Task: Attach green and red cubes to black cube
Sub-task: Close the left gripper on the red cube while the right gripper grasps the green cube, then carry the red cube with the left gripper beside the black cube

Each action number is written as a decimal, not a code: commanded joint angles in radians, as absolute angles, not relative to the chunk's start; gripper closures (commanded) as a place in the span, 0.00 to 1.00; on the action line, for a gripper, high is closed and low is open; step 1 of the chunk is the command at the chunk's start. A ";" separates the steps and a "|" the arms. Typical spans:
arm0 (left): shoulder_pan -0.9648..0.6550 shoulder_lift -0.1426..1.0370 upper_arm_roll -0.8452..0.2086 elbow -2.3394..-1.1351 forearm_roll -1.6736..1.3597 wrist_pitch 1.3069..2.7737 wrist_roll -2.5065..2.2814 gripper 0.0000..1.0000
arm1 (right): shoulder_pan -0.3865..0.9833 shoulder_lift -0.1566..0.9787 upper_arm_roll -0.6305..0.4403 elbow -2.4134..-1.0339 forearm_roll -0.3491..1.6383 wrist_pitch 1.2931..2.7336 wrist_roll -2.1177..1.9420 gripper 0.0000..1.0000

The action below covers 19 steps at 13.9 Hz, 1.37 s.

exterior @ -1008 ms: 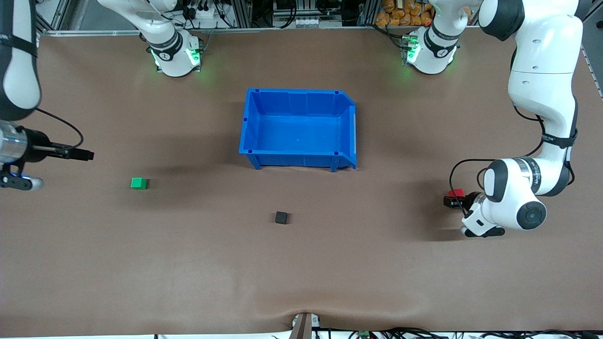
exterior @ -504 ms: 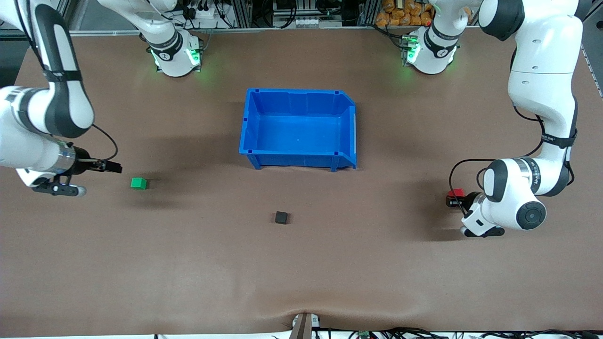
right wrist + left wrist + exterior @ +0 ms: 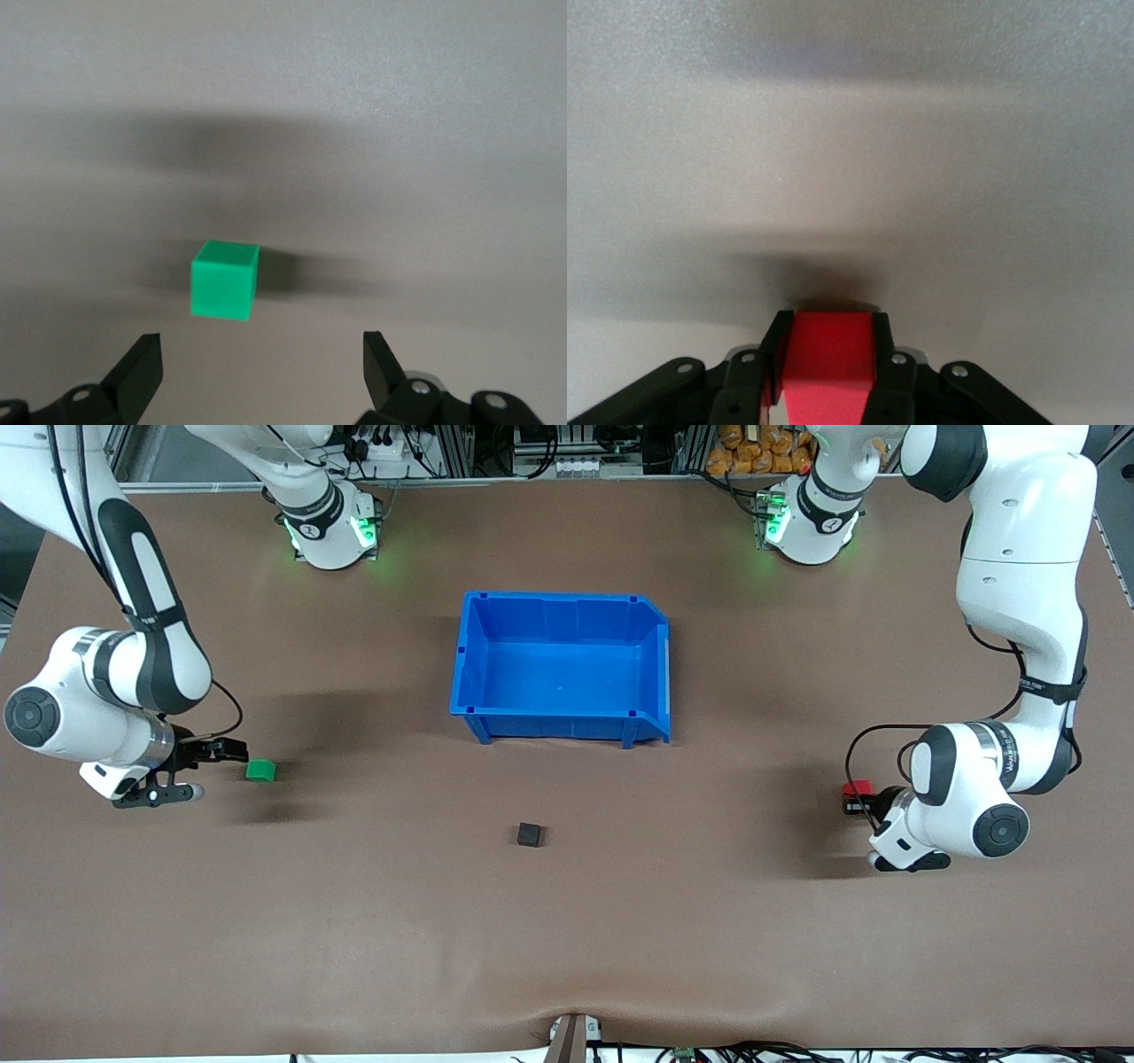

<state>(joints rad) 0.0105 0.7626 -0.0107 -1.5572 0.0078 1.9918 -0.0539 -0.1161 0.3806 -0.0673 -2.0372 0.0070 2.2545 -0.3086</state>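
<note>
Claws differ: the left claw (image 3: 852,801) grips the red cube (image 3: 828,367) just above the worktop (image 3: 567,921), the right claw (image 3: 257,372) gapes beside the green cube (image 3: 225,280); the black cube (image 3: 529,833) sits nearer the front camera than the bin (image 3: 651,664).

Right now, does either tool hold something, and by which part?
The left tool holds the red cube by two facing sides. The right tool is open, holding nothing.

No text, label, brand, number or sign can be read in any of the views. Small light lettering runs along the band of the left arm (image 3: 1019,755), but it is too small to make out.
</note>
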 commanded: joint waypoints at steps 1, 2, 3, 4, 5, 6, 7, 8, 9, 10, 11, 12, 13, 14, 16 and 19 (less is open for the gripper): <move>-0.005 0.758 -0.009 -1.522 0.006 1.996 -0.130 1.00 | -0.126 0.419 -0.054 -2.031 -0.008 2.287 -0.310 0.00; -0.006 0.761 -0.012 -1.508 -0.006 1.996 -0.132 1.00 | -0.124 0.428 -0.054 -2.029 -0.006 2.296 -0.308 0.00; -0.006 0.771 -0.012 -1.497 -0.055 1.996 -0.133 1.00 | -0.121 0.436 -0.054 -2.031 0.003 2.302 -0.304 0.00; -0.011 0.791 -0.011 -1.452 -0.107 1.997 -0.138 1.00 | -0.103 0.439 -0.051 -2.031 0.006 2.303 -0.258 0.00; -0.014 0.820 -0.011 -1.404 -0.126 1.997 -0.156 1.00 | -0.074 0.440 -0.052 -2.033 0.006 2.301 -0.186 0.00; -0.017 0.842 -0.011 -1.369 -0.127 1.999 -0.202 1.00 | -0.055 0.440 -0.054 -2.033 0.006 2.299 -0.131 0.00; -0.029 0.863 -0.012 -1.333 -0.126 2.000 -0.256 1.00 | -0.052 0.440 -0.054 -2.033 0.005 2.296 -0.111 0.00; -0.052 0.876 -0.011 -1.312 -0.127 2.006 -0.323 1.00 | -0.051 0.439 -0.054 -2.031 0.003 2.292 -0.110 0.00; -0.072 0.877 -0.012 -1.312 -0.129 2.023 -0.421 1.00 | -0.055 0.431 -0.054 -2.031 -0.005 2.289 -0.112 0.00; -0.093 0.877 -0.014 -1.312 -0.129 2.043 -0.534 1.00 | -0.057 0.417 -0.057 -2.034 -0.009 2.274 -0.118 0.00; -0.122 0.882 -0.012 -1.310 -0.129 2.071 -0.623 1.00 | -0.076 0.413 -0.061 -2.030 -0.015 2.249 -0.124 0.00; -0.142 0.887 -0.014 -1.310 -0.129 2.088 -0.703 1.00 | -0.087 0.419 -0.061 -2.026 -0.021 2.249 -0.124 0.00; -0.162 0.893 -0.015 -1.307 -0.132 2.103 -0.792 1.00 | -0.072 0.423 -0.061 -2.026 -0.026 2.252 -0.118 0.00; -0.178 0.894 -0.021 -1.307 -0.159 2.124 -0.875 1.00 | -0.063 0.426 -0.061 -2.028 -0.028 2.256 -0.114 0.00; -0.204 0.897 -0.026 -1.307 -0.221 2.166 -0.972 1.00 | -0.069 0.439 -0.061 -2.033 -0.028 2.260 -0.110 0.00; -0.239 0.899 -0.043 -1.301 -0.294 2.200 -1.110 1.00 | -0.017 0.446 -0.061 -2.033 -0.028 2.269 -0.109 0.00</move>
